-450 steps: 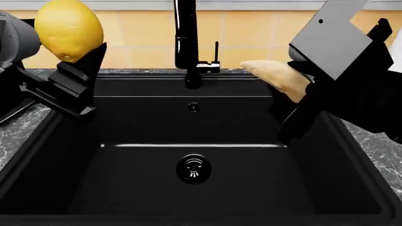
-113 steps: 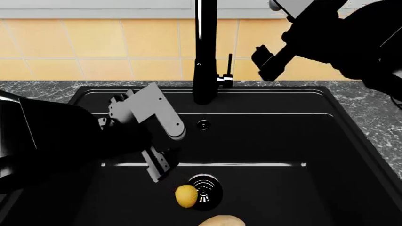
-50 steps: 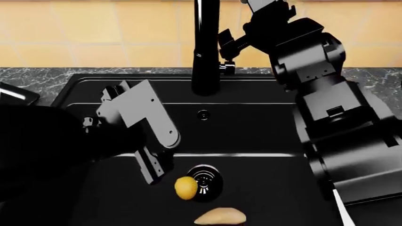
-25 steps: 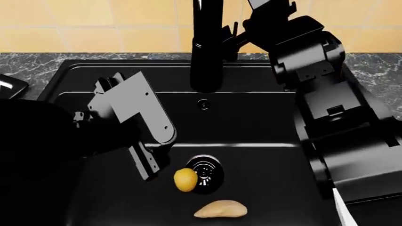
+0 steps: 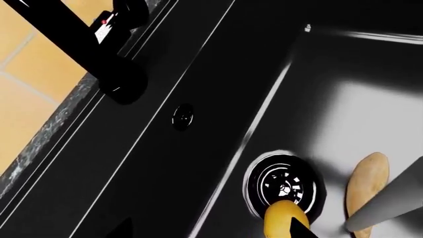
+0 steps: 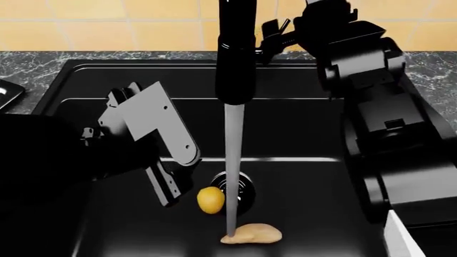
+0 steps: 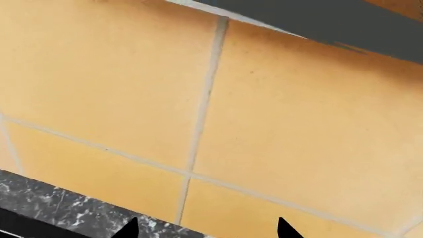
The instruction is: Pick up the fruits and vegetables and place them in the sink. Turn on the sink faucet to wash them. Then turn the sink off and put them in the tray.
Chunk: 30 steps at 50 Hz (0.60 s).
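Note:
The yellow lemon (image 6: 210, 199) lies on the sink (image 6: 307, 128) floor beside the round drain (image 6: 243, 188). The tan potato-like vegetable (image 6: 251, 234) lies just in front of it, under a stream of water (image 6: 232, 171) falling from the black faucet spout (image 6: 236, 53). My left gripper (image 6: 171, 195) hangs open and empty inside the basin, just left of the lemon. In the left wrist view the lemon (image 5: 284, 220), the vegetable (image 5: 367, 186) and the gripper (image 5: 211, 233) show. My right gripper (image 6: 275, 31) is open beside the faucet's top; its wrist view (image 7: 206, 230) shows mostly wall tiles. The lever shows beside my right gripper.
A corner of the black tray (image 6: 6, 91) shows on the grey marbled counter (image 6: 36, 67) at far left. The yellow tiled wall (image 6: 107, 24) stands behind the sink. My right arm (image 6: 386, 139) reaches over the basin's right side.
Water now pours from the faucet onto the vegetable; half a second ago the spout was dry. My right gripper has shifted slightly right at the faucet. The left gripper, lemon and vegetable stay put.

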Available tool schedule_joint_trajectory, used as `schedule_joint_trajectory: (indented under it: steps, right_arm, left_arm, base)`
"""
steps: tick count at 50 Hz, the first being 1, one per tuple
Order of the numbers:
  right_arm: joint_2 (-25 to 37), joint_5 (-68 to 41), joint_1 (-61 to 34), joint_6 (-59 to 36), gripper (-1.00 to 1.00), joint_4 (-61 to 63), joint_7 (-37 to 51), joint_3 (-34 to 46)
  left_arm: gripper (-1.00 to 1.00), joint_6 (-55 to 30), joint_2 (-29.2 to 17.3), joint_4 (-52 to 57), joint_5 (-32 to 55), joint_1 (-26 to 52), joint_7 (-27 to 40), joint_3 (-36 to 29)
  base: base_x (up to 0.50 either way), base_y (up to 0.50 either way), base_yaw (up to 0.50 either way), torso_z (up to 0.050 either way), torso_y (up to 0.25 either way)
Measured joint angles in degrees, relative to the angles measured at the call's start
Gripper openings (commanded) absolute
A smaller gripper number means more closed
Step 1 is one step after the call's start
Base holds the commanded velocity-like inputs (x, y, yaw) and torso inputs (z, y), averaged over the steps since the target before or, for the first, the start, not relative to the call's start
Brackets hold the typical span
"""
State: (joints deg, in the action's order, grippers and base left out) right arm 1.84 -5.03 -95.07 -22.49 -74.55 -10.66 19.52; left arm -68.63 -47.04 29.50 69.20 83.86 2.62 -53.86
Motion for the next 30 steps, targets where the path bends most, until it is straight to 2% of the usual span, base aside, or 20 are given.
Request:
schedule_joint_trajectory:
  steps: [15,25,30]
  right_arm:
    - [0.42,-3.24,0.14,-3.02,1.00,0.56,2.14,-5.51]
    - [1.79,-1.51,-2.20,-2.53,1.00,0.79,0.93,-4.85]
    - [3.74,1.03,-2.36,-5.17,1.00,6.09,0.59,-3.54]
  left_arm:
    - [1.00,0.31,-0.24,0.22,-0.03,0.01,-0.09,-0.19]
    - [1.00,-0.04,-0.27,0.37,0.37,0.44,0.06,-0.24]
    - [1.00,-0.17,-0.16,0.33,0.45,0.61,0.11,-0.35]
  base:
    - [0.00,0.00,0.00,0.000,0.000]
    - [0.00,0.00,0.00,0.000,0.000]
    - [0.00,0.00,0.00,0.000,0.000]
